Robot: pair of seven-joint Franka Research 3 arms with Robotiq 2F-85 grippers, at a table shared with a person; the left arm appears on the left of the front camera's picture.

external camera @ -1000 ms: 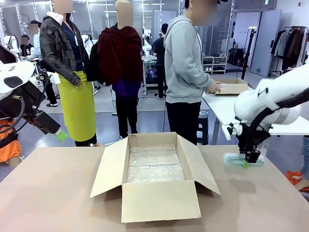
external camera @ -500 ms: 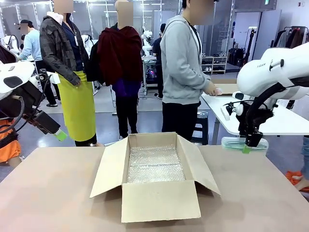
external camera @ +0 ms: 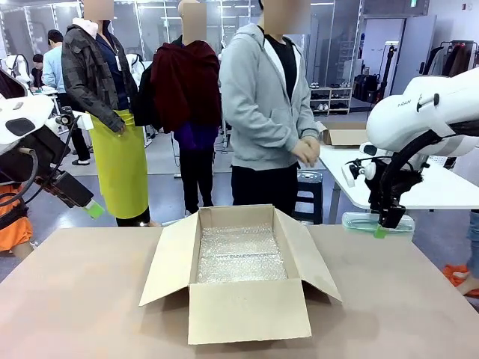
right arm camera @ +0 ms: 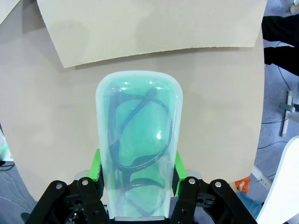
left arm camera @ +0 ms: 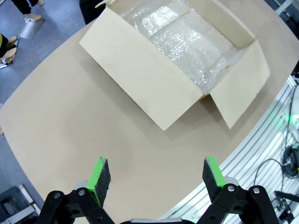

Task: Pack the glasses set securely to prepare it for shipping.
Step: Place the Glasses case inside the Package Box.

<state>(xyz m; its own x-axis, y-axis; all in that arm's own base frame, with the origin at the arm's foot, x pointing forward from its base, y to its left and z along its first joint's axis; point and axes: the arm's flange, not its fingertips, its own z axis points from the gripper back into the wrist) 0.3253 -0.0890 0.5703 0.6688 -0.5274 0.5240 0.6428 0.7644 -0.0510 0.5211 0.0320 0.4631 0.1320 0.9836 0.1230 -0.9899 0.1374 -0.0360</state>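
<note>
Front: print on the right arm's white casing is too small to read, no other legible text. Tan table (external camera: 90, 299) in an open workshop room with grey floor, and other people behind. Open cardboard box (external camera: 247, 299) mid-table, flaps out, lined with bubble wrap (external camera: 241, 256). Person (external camera: 262, 112) in a grey hoodie at the far side, hands (external camera: 305, 150) together at the waist. Behind on the right, a white table (external camera: 352, 176) with a second box (external camera: 346, 137). Right gripper (external camera: 383, 224) points down, clamped on the mint-green case (external camera: 363, 222). The case is held flat, lifted off the table, right of the box and well apart from it. Left gripper (external camera: 93, 210) is raised at the left edge, clear of the table.

Left wrist: no writing. Left gripper (left arm camera: 156, 175) has its jaws wide apart with nothing between them, bare table (left arm camera: 70, 130) below. Box (left arm camera: 149, 79) and bubble wrap (left arm camera: 187, 42) are farther ahead. Aluminium rail (left arm camera: 261, 154) and cables run along the table edge.

Right wrist: no label on the case. Right gripper (right arm camera: 138, 175) has its green pads (right arm camera: 96, 170) pressed on both long sides of the mint-green case (right arm camera: 138, 107). The case sticks out past the fingertips. Dark eyeglass frames (right arm camera: 114, 140) are visible inside. Table (right arm camera: 46, 116) underneath, box flap (right arm camera: 154, 28) just beyond the case's far end.
</note>
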